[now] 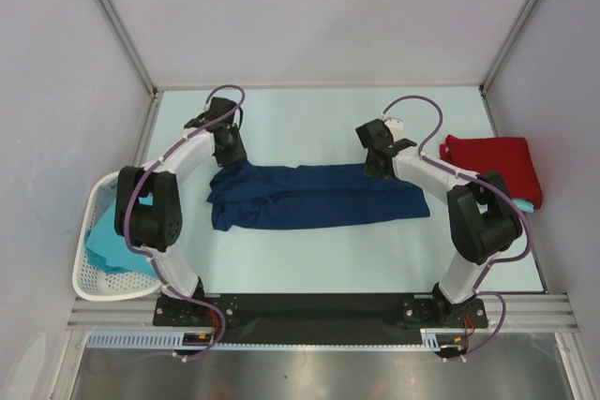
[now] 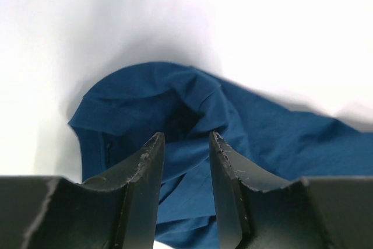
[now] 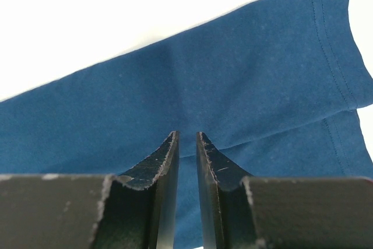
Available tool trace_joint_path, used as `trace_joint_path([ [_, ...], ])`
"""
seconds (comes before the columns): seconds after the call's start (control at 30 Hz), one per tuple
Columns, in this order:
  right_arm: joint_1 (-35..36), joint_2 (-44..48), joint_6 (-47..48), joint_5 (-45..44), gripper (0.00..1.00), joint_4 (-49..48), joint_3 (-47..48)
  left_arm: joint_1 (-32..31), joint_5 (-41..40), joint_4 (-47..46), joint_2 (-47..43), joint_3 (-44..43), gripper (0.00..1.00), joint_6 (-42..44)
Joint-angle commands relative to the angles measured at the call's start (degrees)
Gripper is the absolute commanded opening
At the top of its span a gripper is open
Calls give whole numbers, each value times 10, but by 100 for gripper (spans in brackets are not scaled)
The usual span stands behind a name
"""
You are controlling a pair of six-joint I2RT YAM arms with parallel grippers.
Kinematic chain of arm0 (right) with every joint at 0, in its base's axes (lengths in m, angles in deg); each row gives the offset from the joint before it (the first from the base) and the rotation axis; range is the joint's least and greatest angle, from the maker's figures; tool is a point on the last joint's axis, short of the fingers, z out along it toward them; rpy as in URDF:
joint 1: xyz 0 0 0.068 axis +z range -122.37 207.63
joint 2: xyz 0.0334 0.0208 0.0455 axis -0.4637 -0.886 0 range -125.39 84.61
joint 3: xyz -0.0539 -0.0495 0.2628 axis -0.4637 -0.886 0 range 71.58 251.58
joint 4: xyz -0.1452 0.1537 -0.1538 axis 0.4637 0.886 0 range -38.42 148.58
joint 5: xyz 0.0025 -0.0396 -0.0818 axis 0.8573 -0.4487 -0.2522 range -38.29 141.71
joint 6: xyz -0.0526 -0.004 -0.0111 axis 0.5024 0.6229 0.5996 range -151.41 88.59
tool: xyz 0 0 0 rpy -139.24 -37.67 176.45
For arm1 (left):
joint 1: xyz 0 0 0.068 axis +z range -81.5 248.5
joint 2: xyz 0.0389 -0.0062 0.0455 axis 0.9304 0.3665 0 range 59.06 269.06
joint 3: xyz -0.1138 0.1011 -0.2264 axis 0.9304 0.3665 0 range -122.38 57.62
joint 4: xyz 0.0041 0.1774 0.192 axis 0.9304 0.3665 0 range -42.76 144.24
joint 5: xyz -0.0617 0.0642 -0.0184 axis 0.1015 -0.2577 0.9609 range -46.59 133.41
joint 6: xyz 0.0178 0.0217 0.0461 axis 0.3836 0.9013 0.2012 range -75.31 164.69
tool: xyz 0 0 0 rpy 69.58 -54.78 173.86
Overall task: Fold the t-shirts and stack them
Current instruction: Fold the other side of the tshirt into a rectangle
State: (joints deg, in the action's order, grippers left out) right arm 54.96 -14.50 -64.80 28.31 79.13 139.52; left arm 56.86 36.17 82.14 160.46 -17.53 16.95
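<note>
A navy blue t-shirt [image 1: 314, 196] lies folded into a long band across the middle of the table. My left gripper [image 1: 228, 149] hovers over its far left end, jaws open and empty, with bunched navy cloth [image 2: 175, 109] below them [image 2: 185, 138]. My right gripper [image 1: 378, 164] is over the far right end, jaws narrowly open with nothing between them [image 3: 186, 135]; flat navy cloth and a hemmed edge [image 3: 262, 80] lie beneath. A folded red t-shirt [image 1: 492, 164] rests at the right on a turquoise one [image 1: 527, 201]. More turquoise t-shirts [image 1: 108, 245] sit in the basket.
A white perforated basket [image 1: 89, 286] hangs over the table's left edge beside the left arm. Grey walls and metal frame posts enclose the table on three sides. Pale bare table surface [image 1: 309, 119] stretches behind the navy shirt.
</note>
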Motion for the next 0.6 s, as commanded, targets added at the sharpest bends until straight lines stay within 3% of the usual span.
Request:
trace_joint_path([
  [0.0,-4,-6,3,-2,22,-10,5,0,19,-4,13,-26,42,11],
  [0.43,-6,-17,2,-1,22,-7,12,-17,44,-18,46,-10,43,20],
  [0.57,-5,-15,3,-4,22,-5,13,-19,45,-15,59,-17,36,20],
])
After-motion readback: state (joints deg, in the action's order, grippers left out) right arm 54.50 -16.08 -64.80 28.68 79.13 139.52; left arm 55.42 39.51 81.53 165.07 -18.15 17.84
